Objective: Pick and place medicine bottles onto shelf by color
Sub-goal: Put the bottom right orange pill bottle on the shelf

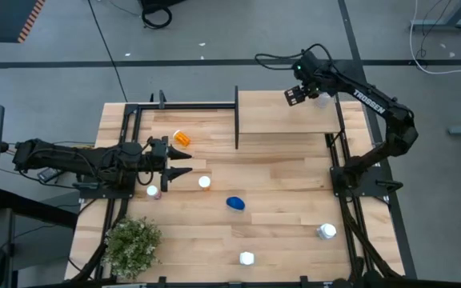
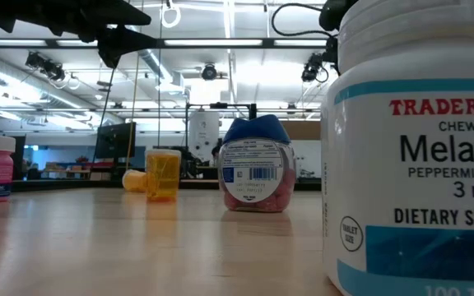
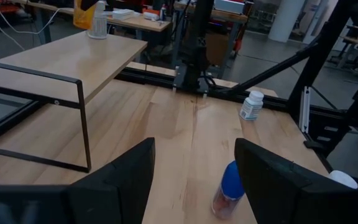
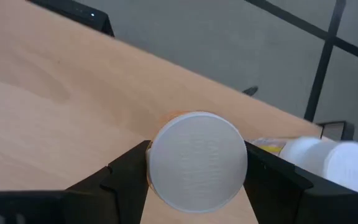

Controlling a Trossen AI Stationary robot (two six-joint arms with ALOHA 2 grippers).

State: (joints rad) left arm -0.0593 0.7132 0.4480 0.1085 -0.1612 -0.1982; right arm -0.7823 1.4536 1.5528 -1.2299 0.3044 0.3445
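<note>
My right gripper (image 1: 298,95) is over the far right corner of the shelf (image 1: 282,120), shut on an orange bottle with a white cap (image 4: 197,165). Another white-capped bottle (image 4: 334,163) stands next to it on the shelf. My left gripper (image 1: 187,164) is open above the table's left part, touching nothing. Ahead of it on the tabletop are the blue bottle (image 3: 227,190) and a standing orange bottle (image 1: 204,182); a pinkish bottle (image 1: 152,192) stands beside its wrist. An orange bottle (image 1: 182,138) lies on its side. Two white bottles (image 1: 326,232) (image 1: 246,258) stand near the near edge. My right gripper pinches the orange bottle by its body, below the white cap (image 4: 160,168), one finger on each side. The fingers come from above, pointing down. The bottle stays upright; the cap hides whether its base rests on the shelf panel.
A green potted plant (image 1: 131,244) sits at the near left corner. The shelf's black upright edge (image 1: 236,116) and black frame bars (image 3: 79,124) rise from the far half of the table. The tall white bottle (image 2: 418,148) fills the right of the low view.
</note>
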